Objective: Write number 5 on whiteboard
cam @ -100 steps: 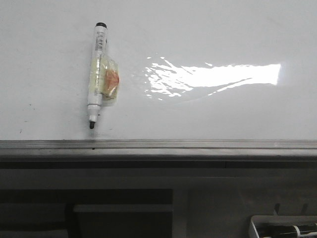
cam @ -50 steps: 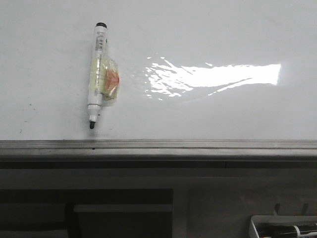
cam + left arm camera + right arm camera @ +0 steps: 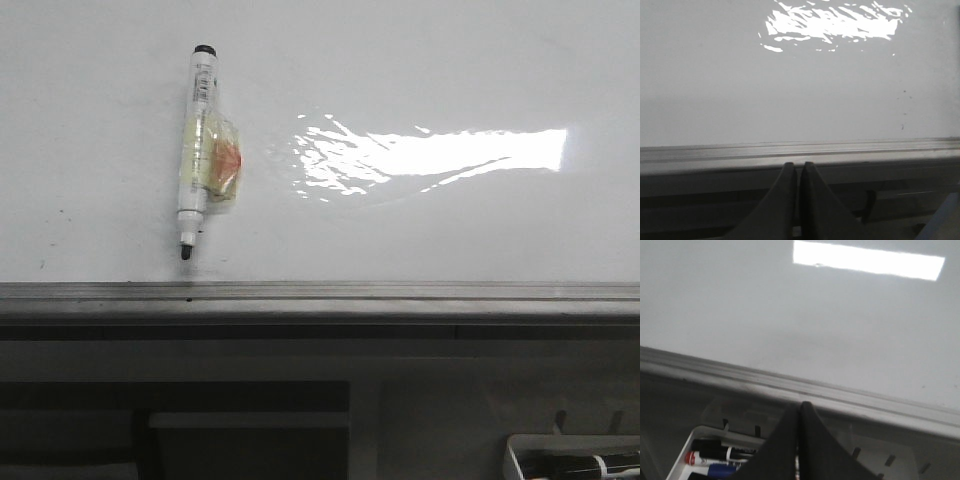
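The whiteboard (image 3: 420,70) is a glossy white board with a bright glare patch (image 3: 430,155) and a grey metal rail (image 3: 320,292) along its near edge. A white marker (image 3: 195,150) with a black tip lies on it at the left, tip toward the rail, with a yellowish taped wrap round its middle. No number 5 shows on the board. My left gripper (image 3: 799,166) is shut and empty, below the rail (image 3: 800,150). My right gripper (image 3: 801,405) is shut and empty, below the rail (image 3: 790,382). Neither gripper shows in the front view.
A white tray (image 3: 700,437) with several markers, black, red and blue, sits below the board's rail beside my right gripper; it also shows in the front view (image 3: 520,450). Small dark specks (image 3: 903,126) dot the board.
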`<action>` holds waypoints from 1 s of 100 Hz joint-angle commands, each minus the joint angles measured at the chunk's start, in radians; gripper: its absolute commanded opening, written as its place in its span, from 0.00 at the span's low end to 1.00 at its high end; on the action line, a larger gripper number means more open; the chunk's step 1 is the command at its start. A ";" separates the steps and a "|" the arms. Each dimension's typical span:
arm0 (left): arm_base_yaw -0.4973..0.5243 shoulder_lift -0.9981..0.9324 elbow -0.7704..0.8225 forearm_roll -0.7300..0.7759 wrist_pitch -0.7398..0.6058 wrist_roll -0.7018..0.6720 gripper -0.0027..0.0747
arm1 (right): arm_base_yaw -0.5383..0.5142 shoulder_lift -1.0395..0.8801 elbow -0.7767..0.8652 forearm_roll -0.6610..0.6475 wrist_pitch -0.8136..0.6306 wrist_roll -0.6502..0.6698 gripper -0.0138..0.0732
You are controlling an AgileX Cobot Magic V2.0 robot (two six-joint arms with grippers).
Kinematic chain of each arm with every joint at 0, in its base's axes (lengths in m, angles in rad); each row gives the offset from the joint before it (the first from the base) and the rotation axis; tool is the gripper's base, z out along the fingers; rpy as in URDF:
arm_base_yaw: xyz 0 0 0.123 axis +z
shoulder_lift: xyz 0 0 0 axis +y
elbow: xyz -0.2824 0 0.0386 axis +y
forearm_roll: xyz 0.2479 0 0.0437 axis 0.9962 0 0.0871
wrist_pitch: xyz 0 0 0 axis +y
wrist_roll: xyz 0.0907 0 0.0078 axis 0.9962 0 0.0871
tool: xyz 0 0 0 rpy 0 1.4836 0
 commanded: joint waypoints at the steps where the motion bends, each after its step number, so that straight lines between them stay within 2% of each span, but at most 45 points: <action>1: 0.002 -0.027 0.018 -0.217 -0.119 -0.021 0.01 | -0.007 -0.017 0.024 0.004 -0.207 0.000 0.09; 4: 0.002 -0.027 0.018 -0.376 -0.132 -0.023 0.01 | -0.007 -0.017 0.024 0.031 -0.284 0.000 0.09; 11: 0.002 -0.027 0.018 -0.599 -0.142 -0.023 0.01 | -0.007 -0.017 0.024 0.116 -0.472 0.000 0.09; 19: 0.002 -0.027 0.018 -0.645 -0.167 -0.023 0.01 | -0.007 -0.017 0.024 0.191 -0.617 0.000 0.09; 28: 0.002 -0.027 0.017 -0.693 -0.175 -0.023 0.01 | -0.007 -0.017 0.022 0.300 -0.656 0.000 0.09; 41: 0.002 -0.027 0.015 -0.742 -0.204 -0.023 0.01 | -0.007 -0.017 0.010 0.608 -0.492 0.064 0.09; 48: 0.002 -0.027 0.001 -0.740 -0.236 -0.021 0.01 | -0.003 -0.017 0.003 0.671 -0.464 0.067 0.09; 60: 0.002 -0.019 -0.054 -0.649 -0.253 0.021 0.01 | 0.000 -0.017 -0.076 0.617 -0.333 0.061 0.09; 73: 0.002 0.062 -0.155 -0.448 -0.206 0.034 0.01 | 0.000 0.022 -0.227 0.426 -0.082 0.061 0.09; 84: 0.002 0.197 -0.273 -0.251 -0.113 0.034 0.02 | 0.000 0.087 -0.352 0.351 0.033 0.010 0.09; 91: 0.002 0.300 -0.349 -0.185 -0.037 0.034 0.10 | 0.000 0.143 -0.420 0.351 0.104 -0.029 0.09; 96: 0.002 0.376 -0.399 -0.180 0.016 0.034 0.22 | 0.000 0.185 -0.463 0.351 0.166 -0.029 0.09; 100: 0.002 0.428 -0.439 -0.180 0.058 0.036 0.36 | 0.000 0.222 -0.489 0.351 0.198 -0.033 0.10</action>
